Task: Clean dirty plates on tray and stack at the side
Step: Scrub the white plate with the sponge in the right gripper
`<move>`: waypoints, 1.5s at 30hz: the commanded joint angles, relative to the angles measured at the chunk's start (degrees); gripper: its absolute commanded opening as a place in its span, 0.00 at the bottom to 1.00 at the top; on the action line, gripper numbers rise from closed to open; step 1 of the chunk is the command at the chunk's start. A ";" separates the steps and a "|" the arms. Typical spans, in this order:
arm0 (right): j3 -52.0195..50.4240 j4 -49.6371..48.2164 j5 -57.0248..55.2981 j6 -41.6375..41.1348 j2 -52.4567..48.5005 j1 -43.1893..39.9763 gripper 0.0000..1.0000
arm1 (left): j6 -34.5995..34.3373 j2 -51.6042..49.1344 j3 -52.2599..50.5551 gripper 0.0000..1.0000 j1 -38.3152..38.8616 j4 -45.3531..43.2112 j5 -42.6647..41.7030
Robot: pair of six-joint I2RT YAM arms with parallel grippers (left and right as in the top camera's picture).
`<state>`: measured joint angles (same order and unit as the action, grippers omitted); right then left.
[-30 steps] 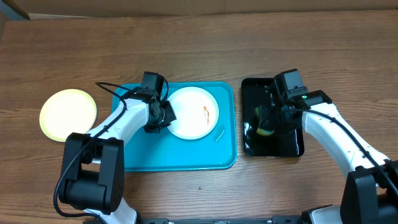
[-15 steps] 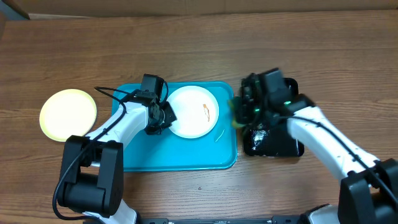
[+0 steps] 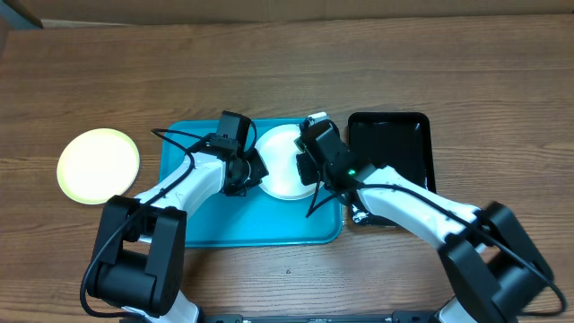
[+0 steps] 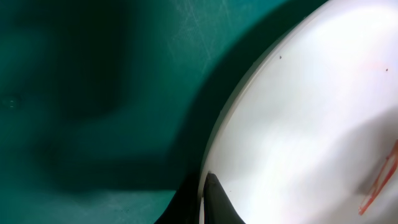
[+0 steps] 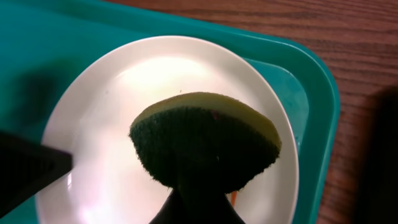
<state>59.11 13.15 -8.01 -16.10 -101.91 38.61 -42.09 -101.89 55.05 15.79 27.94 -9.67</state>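
Where brown wood-grain tabletop (image 3: 287,72) fills overhead view, turquoise tray (image 3: 206,224) lies centre, glossy black tray (image 3: 404,144) just beside its right rim. White plate (image 3: 278,170) in tray's far right part, orange smear (image 4: 376,186) on it. Left claw (image 4: 200,200) closed, pinching plate's left rim. Right claw (image 5: 199,202) clamped on green-faced sponge (image 5: 205,137), held over plate. Yellow-green plate (image 3: 99,166) on bare wood left of tray, apart. Wide bare wood beyond tray's far rim.
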 commanded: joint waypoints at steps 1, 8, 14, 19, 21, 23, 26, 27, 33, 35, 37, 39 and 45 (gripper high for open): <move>0.15 -1.81 -5.20 1.64 -1.90 -0.09 0.04 | -0.76 -4.17 -3.96 0.04 0.76 1.57 2.60; 0.15 0.28 -6.10 3.08 -2.10 -0.09 0.39 | -0.79 -4.17 -3.96 0.04 0.76 1.33 2.58; 0.13 2.40 -6.10 3.06 -2.16 -0.09 0.67 | -0.79 -4.17 -3.96 0.04 0.76 1.09 2.51; 0.13 1.70 -6.08 3.02 -2.27 -0.09 0.64 | -0.79 -4.17 -3.96 0.04 0.76 1.07 2.51; 0.13 1.07 -6.08 3.04 -2.62 -0.11 0.55 | -0.79 -4.17 -3.96 0.04 0.76 1.07 2.49; 0.13 0.33 -6.10 3.06 -3.21 -0.09 0.45 | -0.79 -4.17 -3.96 0.04 0.76 0.96 2.32; 0.13 -0.07 -6.12 3.06 -4.39 -0.11 0.35 | -0.79 -4.17 -3.96 0.04 0.76 0.90 2.29; 0.13 -0.02 -6.12 3.06 -4.72 -0.11 0.32 | -0.79 -4.17 -3.96 0.04 0.76 0.90 2.29; 0.13 0.00 -6.12 3.06 -8.26 -0.11 0.04 | -0.79 -4.17 -3.96 0.04 0.76 0.92 2.29; 0.13 0.22 -6.08 3.04 -8.87 -0.11 0.04 | -0.79 -4.17 -3.96 0.04 0.76 0.92 2.29; 0.13 0.44 -5.73 2.54 -8.92 -0.09 0.04 | -0.79 -4.17 -3.96 0.04 0.76 0.90 2.32; 0.13 0.44 -2.01 2.38 -8.92 -0.07 0.04 | -0.79 -4.17 -3.96 0.04 0.76 0.85 2.32; 0.13 0.44 13.33 -2.36 -8.92 -0.04 0.04 | -0.79 -4.17 -3.96 0.04 0.76 0.52 2.29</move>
<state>59.57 12.82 -6.24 -14.79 -108.60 37.69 -42.11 -101.84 54.83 15.77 27.40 -9.89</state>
